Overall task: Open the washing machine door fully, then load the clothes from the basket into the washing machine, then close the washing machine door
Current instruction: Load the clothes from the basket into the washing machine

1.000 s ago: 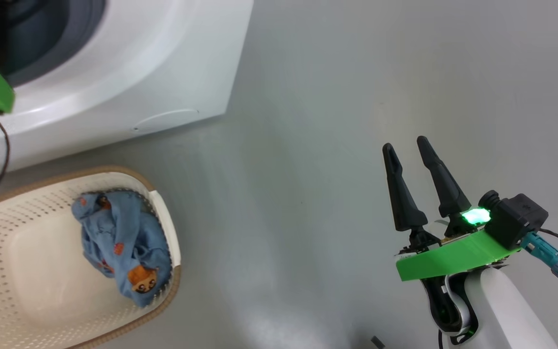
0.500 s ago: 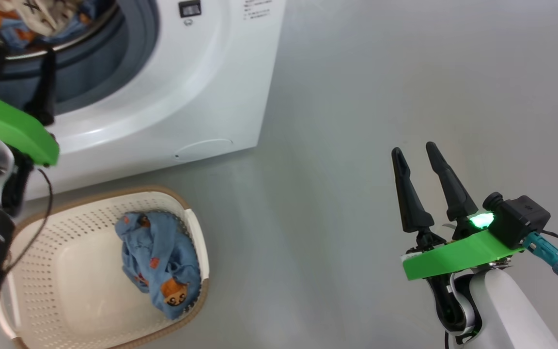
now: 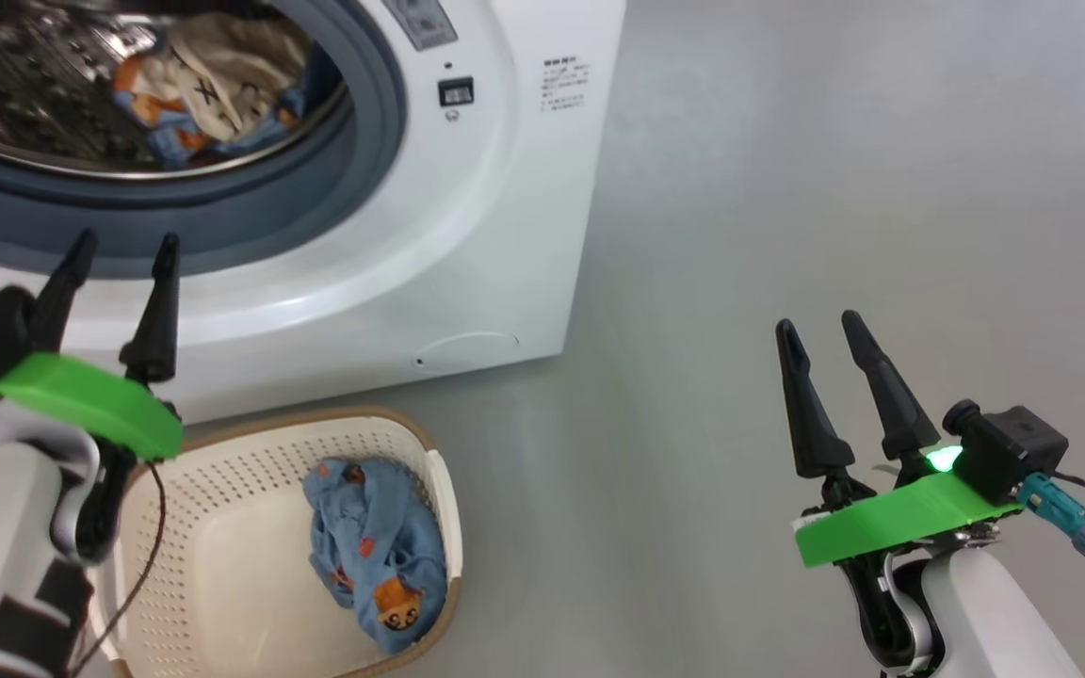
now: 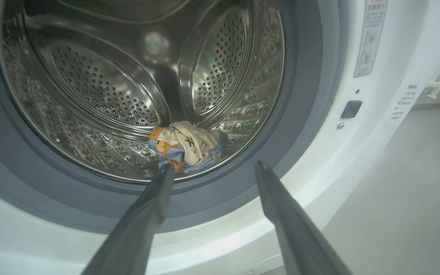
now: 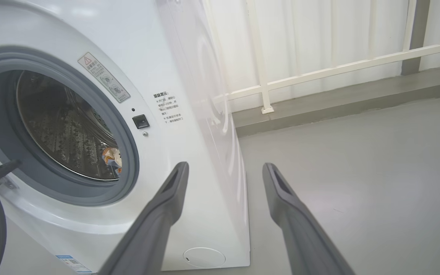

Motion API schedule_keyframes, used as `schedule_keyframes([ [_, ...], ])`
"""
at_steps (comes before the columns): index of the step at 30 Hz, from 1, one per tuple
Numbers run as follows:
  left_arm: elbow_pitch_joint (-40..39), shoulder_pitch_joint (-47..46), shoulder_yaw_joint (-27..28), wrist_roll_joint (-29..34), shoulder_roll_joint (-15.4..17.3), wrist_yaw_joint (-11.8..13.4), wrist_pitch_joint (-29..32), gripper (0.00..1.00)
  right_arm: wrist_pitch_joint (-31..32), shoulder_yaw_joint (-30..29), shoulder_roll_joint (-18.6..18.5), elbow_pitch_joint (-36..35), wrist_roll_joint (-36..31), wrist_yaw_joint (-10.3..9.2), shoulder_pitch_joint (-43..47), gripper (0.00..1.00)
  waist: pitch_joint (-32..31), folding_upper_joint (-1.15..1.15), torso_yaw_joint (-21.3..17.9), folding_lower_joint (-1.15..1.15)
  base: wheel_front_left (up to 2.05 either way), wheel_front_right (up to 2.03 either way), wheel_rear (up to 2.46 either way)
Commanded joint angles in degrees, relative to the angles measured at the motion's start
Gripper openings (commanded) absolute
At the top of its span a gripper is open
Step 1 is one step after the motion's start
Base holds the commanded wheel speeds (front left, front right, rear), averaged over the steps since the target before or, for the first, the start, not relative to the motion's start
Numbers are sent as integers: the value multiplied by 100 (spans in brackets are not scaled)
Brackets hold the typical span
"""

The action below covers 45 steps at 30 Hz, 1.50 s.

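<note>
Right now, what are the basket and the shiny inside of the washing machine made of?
The basket looks like matte cream plastic, moulded with rows of small holes. The washing machine's drum looks like polished steel: silvery, mirror-like, punched with holes.

The basket point(image 3: 222, 468) runs off the bottom edge; the printed notice point(image 3: 563, 87) on the washing machine point(image 3: 505, 235) is too small to read.

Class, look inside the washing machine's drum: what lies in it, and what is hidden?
One crumpled garment, cream with blue and orange print, lies near the drum's front lip. Its underside and anything beneath its folds are covered.
</note>
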Motion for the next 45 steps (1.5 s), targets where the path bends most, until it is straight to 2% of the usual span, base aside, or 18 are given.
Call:
schedule_keyframes([
  [1, -279, 114, 326, 107, 268, 51, -35, 100, -46, 111, -68, -107, -63, 43, 50, 100, -284, 0, 187, 1, 0, 0, 0],
  [8, -1101, 1218, 1041, 345, 228, 162, -35, 100, -46, 101, -227, -60, 30, 43, 164, 100, -622, 0, 378, 1, 0, 0, 0],
  [20, -2008, 2336, 1720, 664, -63, 246, -36, 100, -46, 66, -426, -32, 109, 43, 311, 100, -858, 0, 810, 1, 0, 0, 0],
  [30, -2354, 2881, 2147, 915, -366, 230, -36, 100, -46, 125, -546, 25, 169, 43, 350, 100, -991, 0, 1008, 1, 0, 0, 0],
  [45, -2371, 3161, 2365, 1125, -664, 131, -36, 100, -46, 244, -697, 91, 262, 43, 410, 100, -1166, 0, 1044, 1, 0, 0, 0],
])
